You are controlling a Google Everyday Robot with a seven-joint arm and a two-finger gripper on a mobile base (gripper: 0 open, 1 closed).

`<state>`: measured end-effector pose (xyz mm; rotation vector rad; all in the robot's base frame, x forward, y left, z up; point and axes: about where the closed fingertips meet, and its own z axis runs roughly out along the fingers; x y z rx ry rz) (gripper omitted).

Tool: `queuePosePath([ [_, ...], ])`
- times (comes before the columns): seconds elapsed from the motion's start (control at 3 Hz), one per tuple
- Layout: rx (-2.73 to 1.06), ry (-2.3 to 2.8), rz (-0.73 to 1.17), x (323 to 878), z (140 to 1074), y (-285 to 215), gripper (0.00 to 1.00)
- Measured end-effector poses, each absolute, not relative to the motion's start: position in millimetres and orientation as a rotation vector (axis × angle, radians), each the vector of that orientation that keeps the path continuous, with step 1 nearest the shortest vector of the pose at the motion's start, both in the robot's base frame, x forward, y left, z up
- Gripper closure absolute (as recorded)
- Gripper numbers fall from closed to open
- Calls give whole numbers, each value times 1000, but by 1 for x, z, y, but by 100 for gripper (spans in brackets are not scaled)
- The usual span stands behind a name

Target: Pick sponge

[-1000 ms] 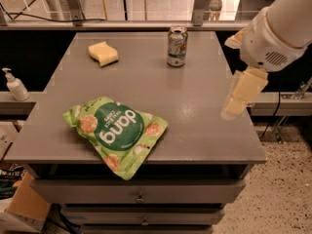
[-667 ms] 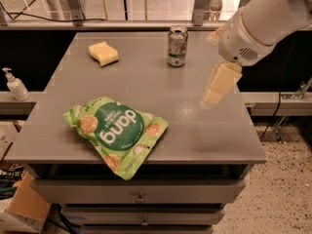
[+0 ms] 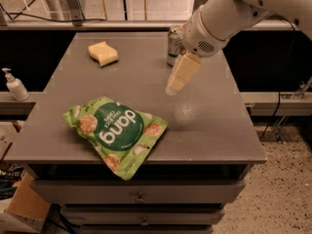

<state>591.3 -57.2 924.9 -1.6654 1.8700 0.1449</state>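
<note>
Sponge (image 3: 103,53) lies untouched at the table's far corner, on the left in view, well apart from the gripper.

The grey table (image 3: 209,130) carries everything, and the white arm (image 3: 229,13) reaches in from the right above its middle. A green Dang chip bag (image 3: 117,130) sprawls at the near edge, and a soda can (image 3: 173,45) stands at the back, partly hidden behind the wrist. The gripper (image 3: 173,86) hangs tilted over bare tabletop, its cream fingers spread wide with nothing between them. For a good pick, I judge it should keep the fingers open and travel left, clear of the can. It should then descend straddling the foam's narrower span, low enough to pinch firmly.
</note>
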Motion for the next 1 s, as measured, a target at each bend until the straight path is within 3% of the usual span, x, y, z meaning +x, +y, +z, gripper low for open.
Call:
queuePosePath([
  [0.33, -1666, 1870, 145, 591, 925, -57, 0],
  [1.0, -1650, 1763, 251, 630, 916, 1, 0],
])
